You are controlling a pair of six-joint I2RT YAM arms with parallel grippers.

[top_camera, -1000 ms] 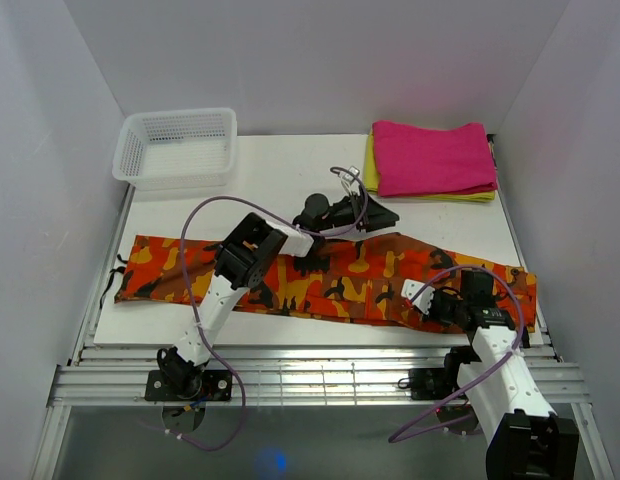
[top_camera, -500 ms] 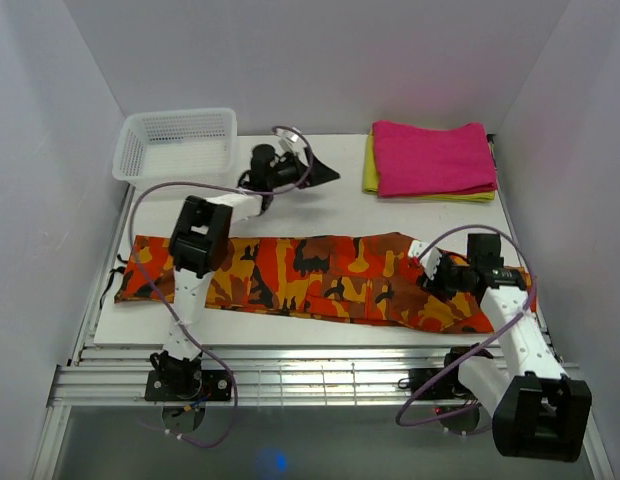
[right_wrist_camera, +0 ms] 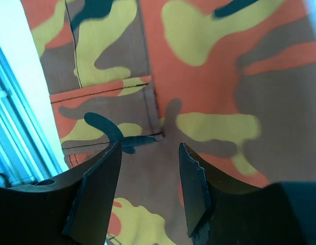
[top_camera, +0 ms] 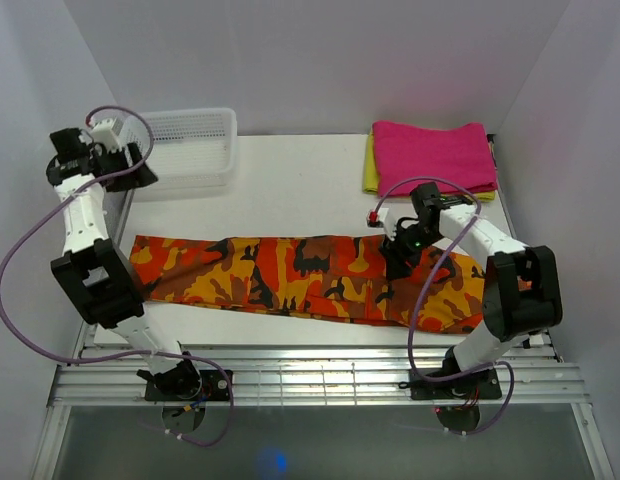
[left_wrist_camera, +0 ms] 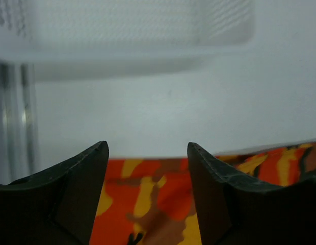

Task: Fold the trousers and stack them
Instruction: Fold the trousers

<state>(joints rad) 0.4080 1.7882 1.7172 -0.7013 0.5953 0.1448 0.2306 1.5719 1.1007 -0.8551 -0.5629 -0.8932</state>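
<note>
The camouflage trousers (top_camera: 290, 275) lie stretched flat across the table's near half, running left to right. My right gripper (top_camera: 398, 262) hovers just over their right part, open and empty. In the right wrist view the fingers (right_wrist_camera: 99, 189) straddle a stitched pocket seam on the trousers (right_wrist_camera: 224, 76), with the right gripper (right_wrist_camera: 150, 150) holding nothing. My left gripper (top_camera: 138, 172) is high at the far left beside the basket, open and empty. In the left wrist view the left gripper (left_wrist_camera: 148, 148) points down at the trousers' left end (left_wrist_camera: 148, 214).
A white mesh basket (top_camera: 190, 140) stands at the back left, blurred at the top of the left wrist view (left_wrist_camera: 122, 30). A folded magenta-pink cloth (top_camera: 430, 155) rests on a folded yellow cloth (top_camera: 370, 165) at the back right. White tabletop (top_camera: 290, 190) shows between them.
The left arm swung from the trousers' middle up to the far left by the basket. The right gripper opened and moved from the right end inward. The trousers' right end still lies about where it was.
</note>
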